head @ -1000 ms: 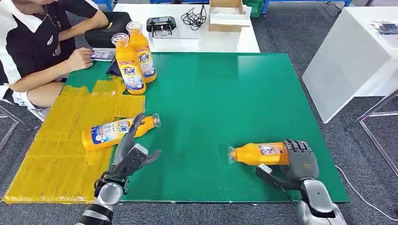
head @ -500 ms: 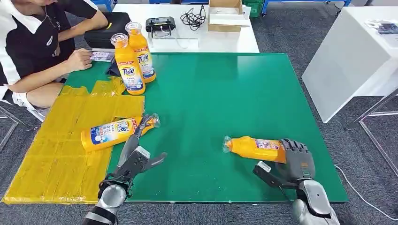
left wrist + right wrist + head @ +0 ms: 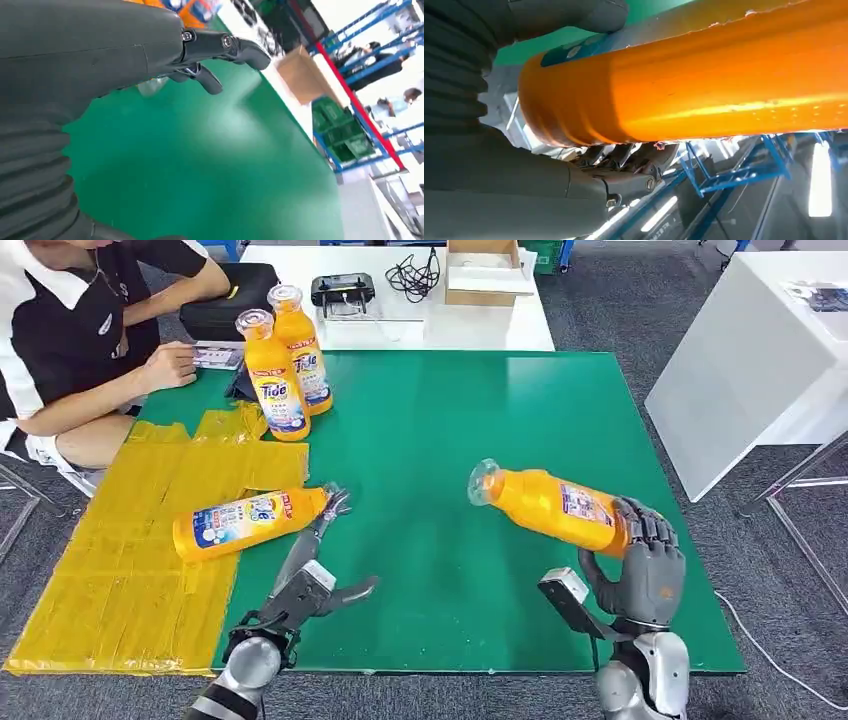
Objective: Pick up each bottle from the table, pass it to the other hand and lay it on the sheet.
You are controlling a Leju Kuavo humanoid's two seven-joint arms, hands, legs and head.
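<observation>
- The right hand [image 3: 640, 565], lower right of the head view, grasps an orange bottle [image 3: 550, 505] by its base, lifted and tilted above the green surface [image 3: 450, 420].
- The right wrist view shows the fingers [image 3: 624, 155] curled around this bottle's base.
- The left hand [image 3: 305, 585], lower left, is released, its fingers spread near the yellow sheet [image 3: 130, 540].
- A second bottle [image 3: 245, 523] lies on this sheet.
- Two upright bottles [image 3: 285, 360] stand in the upper left, beside a seated person [image 3: 70, 340].
</observation>
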